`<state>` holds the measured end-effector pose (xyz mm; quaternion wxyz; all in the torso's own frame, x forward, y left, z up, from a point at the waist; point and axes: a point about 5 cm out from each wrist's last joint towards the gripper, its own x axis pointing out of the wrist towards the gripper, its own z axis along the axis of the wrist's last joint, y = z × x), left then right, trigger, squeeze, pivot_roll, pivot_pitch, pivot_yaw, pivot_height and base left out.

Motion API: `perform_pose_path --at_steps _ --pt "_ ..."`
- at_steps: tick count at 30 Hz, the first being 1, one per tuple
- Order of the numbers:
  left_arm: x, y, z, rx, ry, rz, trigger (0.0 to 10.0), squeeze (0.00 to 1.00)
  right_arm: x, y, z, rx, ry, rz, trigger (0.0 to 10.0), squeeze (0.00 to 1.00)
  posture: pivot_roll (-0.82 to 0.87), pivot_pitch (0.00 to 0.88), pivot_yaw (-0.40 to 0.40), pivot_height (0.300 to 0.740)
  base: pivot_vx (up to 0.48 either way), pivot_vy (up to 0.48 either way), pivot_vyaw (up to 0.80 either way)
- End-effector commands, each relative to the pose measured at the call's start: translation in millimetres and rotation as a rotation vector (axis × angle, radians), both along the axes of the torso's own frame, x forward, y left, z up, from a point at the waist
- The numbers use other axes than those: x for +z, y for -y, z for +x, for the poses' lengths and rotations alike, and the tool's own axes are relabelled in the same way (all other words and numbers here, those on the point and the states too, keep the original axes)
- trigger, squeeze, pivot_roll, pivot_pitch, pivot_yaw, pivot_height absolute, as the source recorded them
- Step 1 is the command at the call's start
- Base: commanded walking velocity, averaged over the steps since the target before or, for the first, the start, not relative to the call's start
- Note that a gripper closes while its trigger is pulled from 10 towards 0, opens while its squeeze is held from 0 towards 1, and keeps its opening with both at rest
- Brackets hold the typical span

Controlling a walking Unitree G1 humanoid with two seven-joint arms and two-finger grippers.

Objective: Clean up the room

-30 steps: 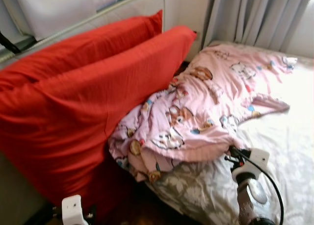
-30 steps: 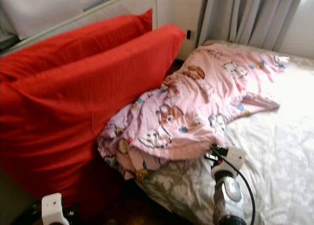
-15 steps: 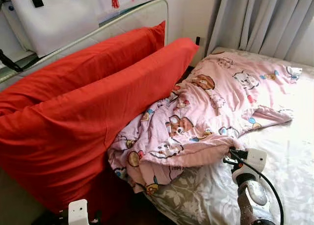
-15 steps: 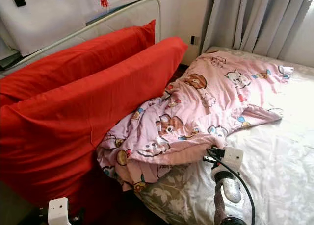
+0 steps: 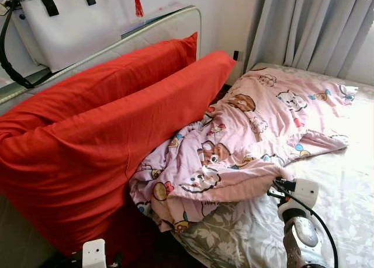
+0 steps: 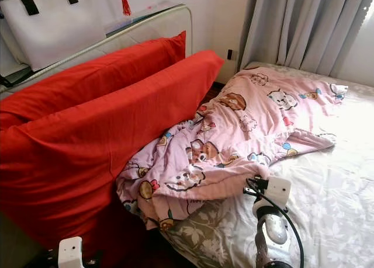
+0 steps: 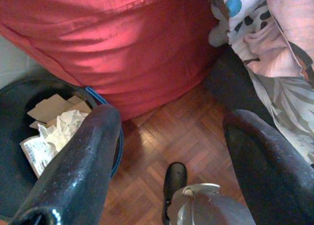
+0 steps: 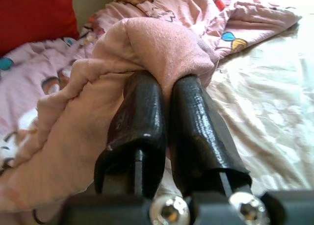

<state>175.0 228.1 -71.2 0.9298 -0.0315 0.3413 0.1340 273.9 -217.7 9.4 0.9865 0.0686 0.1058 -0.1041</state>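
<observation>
i'm pinching the pink blanket (image 8: 162, 48) with my right gripper (image 8: 164, 90) at its folded edge on the bed (image 6: 327, 215). my left gripper (image 7: 167, 151) is hanging spread over a dark bin (image 7: 14, 151) holding cardboard and crumpled paper (image 7: 54, 129).

Camera tilted up: white bag (image 5: 64, 23) now in frame at upper left. Blur gone. Right gripper (image 8: 164, 95), clamped on pink blanket (image 5: 245, 134), slightly lower in frame.

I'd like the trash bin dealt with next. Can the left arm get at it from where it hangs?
Probably yes. The left gripper hangs open low over the wooden floor, with the bin beside it and nothing between; the red cushion leans close behind.
</observation>
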Motion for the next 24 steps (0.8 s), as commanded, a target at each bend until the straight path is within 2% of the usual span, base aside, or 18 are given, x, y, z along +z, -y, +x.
perform_pose_path --at_steps 1,24 --pt "-0.6 -2.6 -1.0 0.004 -0.013 -0.001 10.0 0.0 5.8 5.4 2.7 -0.033 0.031 -0.009 10.0 0.0 -0.06 0.0 0.02 0.74 0.0 0.0 0.0" --pt "1.0 -7.5 0.4 0.014 -0.01 0.002 10.0 0.0 6.3 -0.4 4.0 -0.03 0.029 -0.049 10.0 0.0 -0.06 0.0 0.031 0.74 0.0 0.0 0.0"
